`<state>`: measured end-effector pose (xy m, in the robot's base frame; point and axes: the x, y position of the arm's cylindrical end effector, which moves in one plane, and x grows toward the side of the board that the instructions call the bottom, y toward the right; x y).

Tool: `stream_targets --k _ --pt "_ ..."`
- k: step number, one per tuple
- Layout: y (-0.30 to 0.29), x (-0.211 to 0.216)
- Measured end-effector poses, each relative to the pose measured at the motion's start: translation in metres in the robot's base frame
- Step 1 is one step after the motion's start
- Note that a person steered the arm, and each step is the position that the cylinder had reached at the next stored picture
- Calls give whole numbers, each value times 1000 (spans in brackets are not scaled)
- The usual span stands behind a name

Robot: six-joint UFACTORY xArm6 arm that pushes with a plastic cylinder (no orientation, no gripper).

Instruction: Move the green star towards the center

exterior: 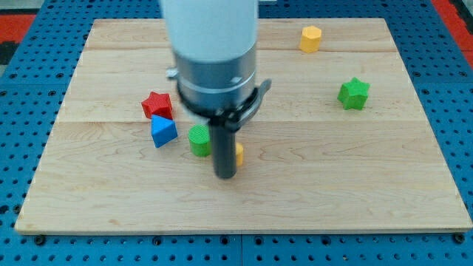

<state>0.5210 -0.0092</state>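
Note:
The green star (354, 94) lies on the wooden board (332, 185) at the view's right, above mid-height. My tip (225, 176) stands near the board's middle, far to the left of and below the star. A green round block (199, 140) sits just left of the rod. A yellow block (238, 154) shows partly behind the rod on its right. A red star (157, 105) and a blue block (163, 132) lie further left.
A yellow hexagonal block (311, 38) sits near the board's top edge at the right. The arm's wide white and grey body (213, 52) hides the board's top middle. Blue pegboard (29, 89) surrounds the board.

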Motion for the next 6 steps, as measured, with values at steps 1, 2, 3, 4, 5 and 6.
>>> stream_targets --k 1,2,3,4,5,6 --pt "29 -23" --pt "127 -12" --pt "235 -41" --pt "231 -90" --pt "235 -110" --pt "200 -129"
